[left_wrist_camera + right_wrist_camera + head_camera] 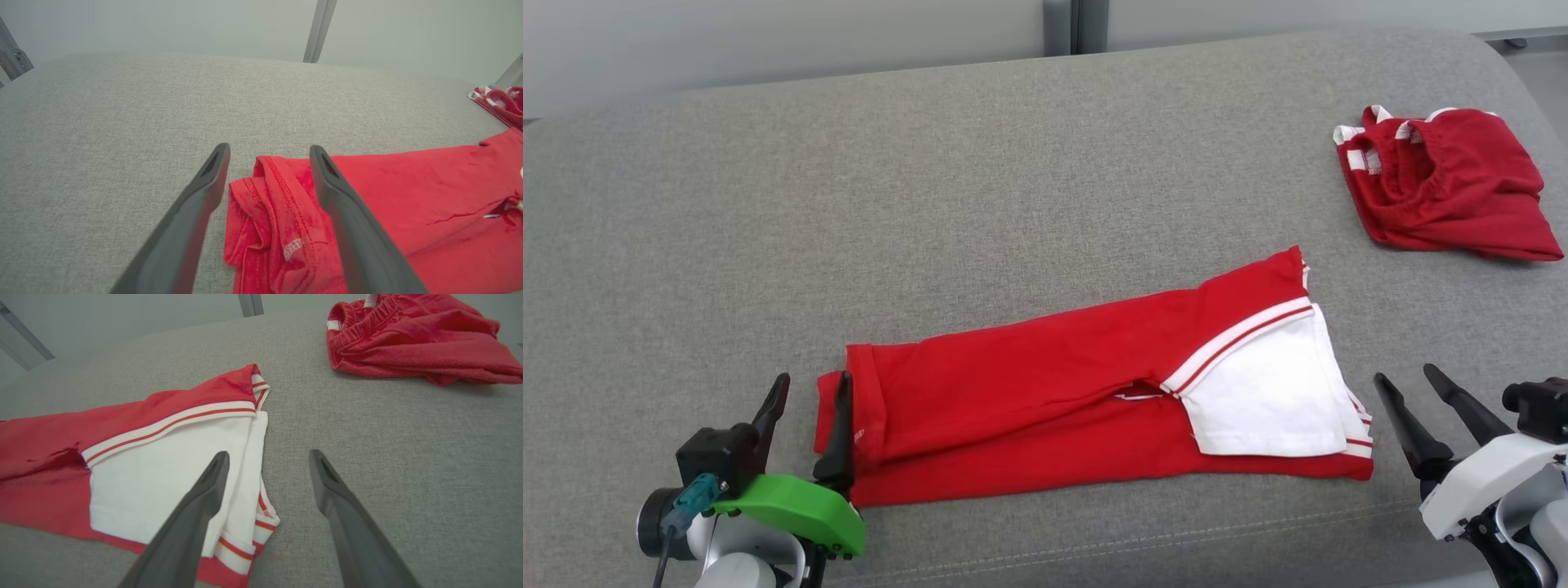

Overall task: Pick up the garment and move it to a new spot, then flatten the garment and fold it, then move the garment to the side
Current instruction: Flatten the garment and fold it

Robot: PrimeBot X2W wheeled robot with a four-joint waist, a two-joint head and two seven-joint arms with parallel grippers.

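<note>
Left pincer (pixel 813 380): spread wide and empty at the garment's left end, with one finger over the hem and the other off it.
Garment (pixel 1054 384): a red shirt with a white panel, folded into a long strip. It lies flat on the grey padded surface (pixel 1013 163) between the two pincers.
Handling: probably light, limp knit. The layers would likely sag or slide apart if lifted at one point, so pinch all layers at both short ends.
Right pincer (pixel 1405 373): spread and empty, just beside the garment's white end.
Crumpled red clothing (pixel 1454 184): well beyond the garment's right end.
</note>
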